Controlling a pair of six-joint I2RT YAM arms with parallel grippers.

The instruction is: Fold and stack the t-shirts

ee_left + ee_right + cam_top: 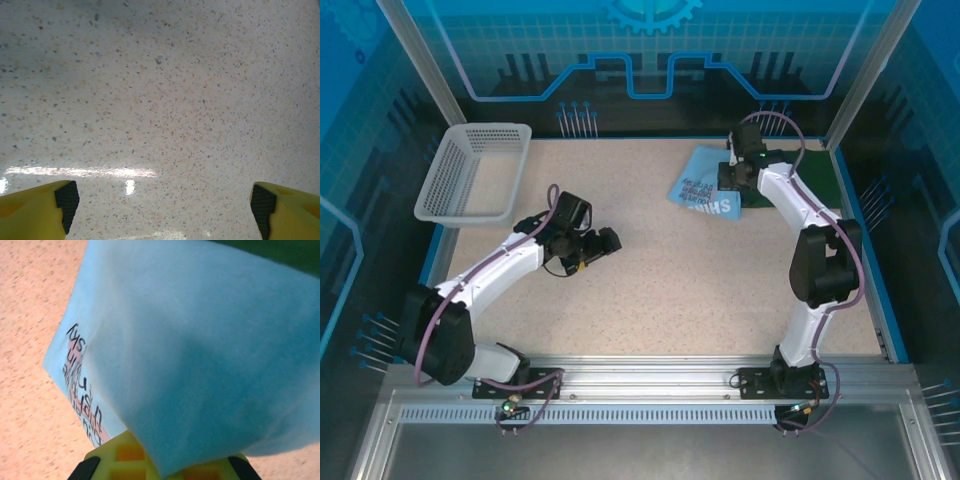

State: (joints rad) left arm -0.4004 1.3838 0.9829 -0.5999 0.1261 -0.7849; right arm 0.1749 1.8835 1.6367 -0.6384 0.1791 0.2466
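The left tool (605,241) hangs spread wide over bare table (670,290). Farther back, on the right, the right tool (732,186) is clenched on the light-blue t-shirt (698,190), with the dark green t-shirt (823,188) just beyond.
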